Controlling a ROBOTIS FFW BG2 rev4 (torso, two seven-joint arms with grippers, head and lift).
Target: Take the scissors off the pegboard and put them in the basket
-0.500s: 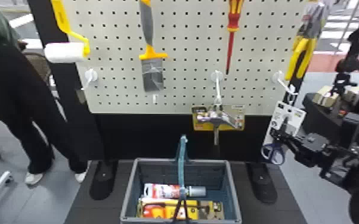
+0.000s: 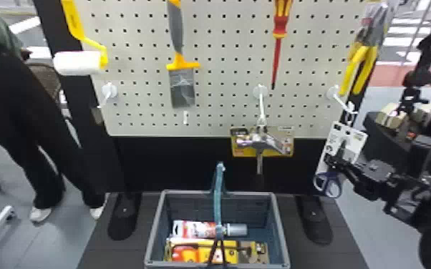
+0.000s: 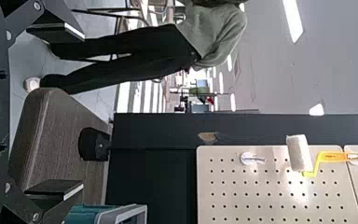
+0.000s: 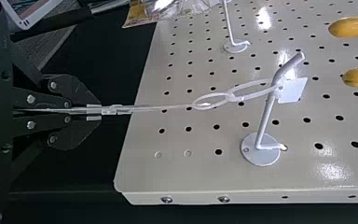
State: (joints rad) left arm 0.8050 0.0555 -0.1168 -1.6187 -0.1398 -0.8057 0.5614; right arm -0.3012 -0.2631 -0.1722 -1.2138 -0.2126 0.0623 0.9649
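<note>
At the pegboard's lower right corner in the head view, my right gripper (image 2: 337, 161) is at the front of the scissors (image 2: 328, 184), whose blue looped handles hang below it on a white card (image 2: 357, 138). The right wrist view has the right gripper (image 4: 94, 111) shut on the card, seen edge-on, and clear linked loops (image 4: 209, 101) run from it to a white hook (image 4: 265, 122). The left gripper (image 3: 78, 110) stands open in the left wrist view, away from the pegboard (image 3: 261, 196). The grey basket (image 2: 281, 229) sits low in the middle of the head view.
Inside the basket are a red-and-white tube package (image 2: 195, 229) and a yellow package (image 2: 227, 247). A metal tool on a yellow card (image 2: 238, 152) hangs from the middle hook (image 2: 261, 103). Yellow-handled pliers (image 2: 361, 68) hang above the scissors' hook. The basket's handle (image 2: 218, 200) stands up.
</note>
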